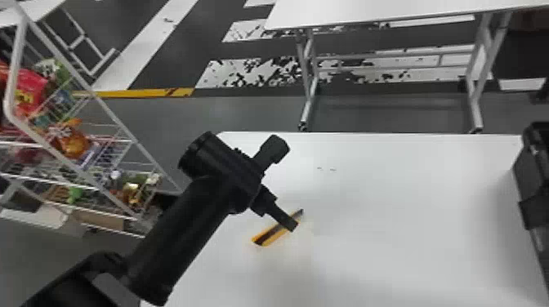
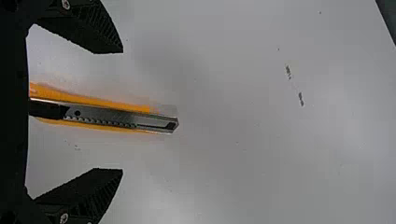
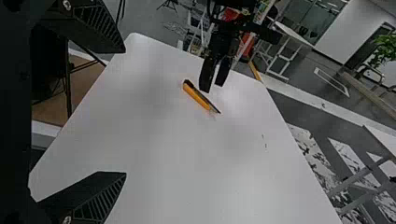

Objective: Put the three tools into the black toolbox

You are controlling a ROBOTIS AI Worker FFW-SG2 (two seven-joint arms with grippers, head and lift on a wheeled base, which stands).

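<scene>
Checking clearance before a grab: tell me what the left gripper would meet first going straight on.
The left gripper would probably meet the white table, its open fingers straddling the yellow knife; the gap is unclear.

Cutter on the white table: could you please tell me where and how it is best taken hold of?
I would grip the cutter mid-body from above, the left hand closing across its two long sides. It lies flat, long and narrow, with the open fingers on either side of its length; the metal tip is best avoided.
</scene>
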